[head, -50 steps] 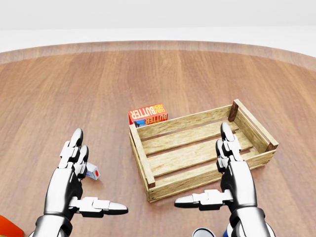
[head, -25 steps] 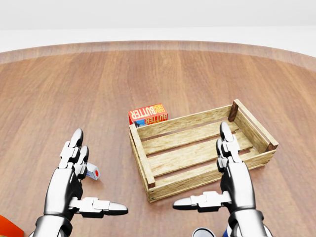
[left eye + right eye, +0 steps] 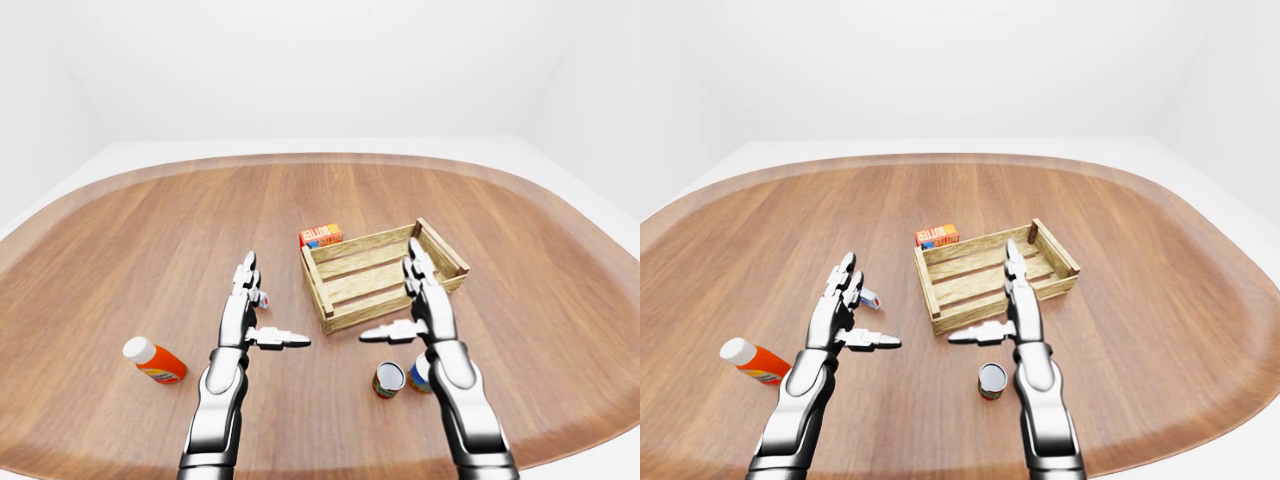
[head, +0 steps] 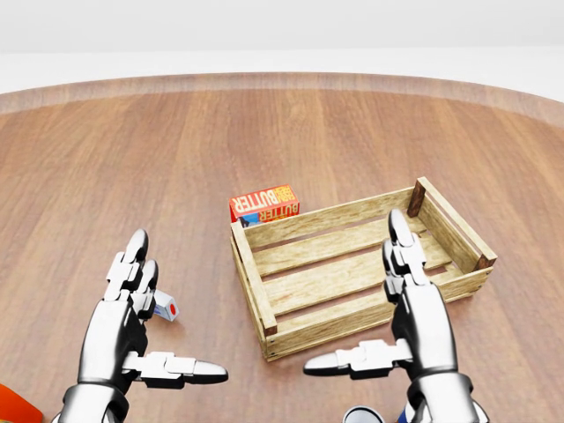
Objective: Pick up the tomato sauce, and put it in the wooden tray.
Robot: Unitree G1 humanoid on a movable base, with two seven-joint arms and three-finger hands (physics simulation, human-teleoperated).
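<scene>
Hovering with left hand point(image 3: 243, 312) and right hand point(image 3: 425, 308) both splayed wide, gripping nothing. Spotting the tomato sauce point(image 3: 992, 381) upright just beside the right forearm, near the wooden tray point(image 3: 318, 283). Looks a rigid, smooth, fairly weighty can; best pinched around mid-wall.

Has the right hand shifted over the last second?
Yes, slightly. In the head view the right hand has edged left and a little up against the wooden tray, which stays put.
</scene>
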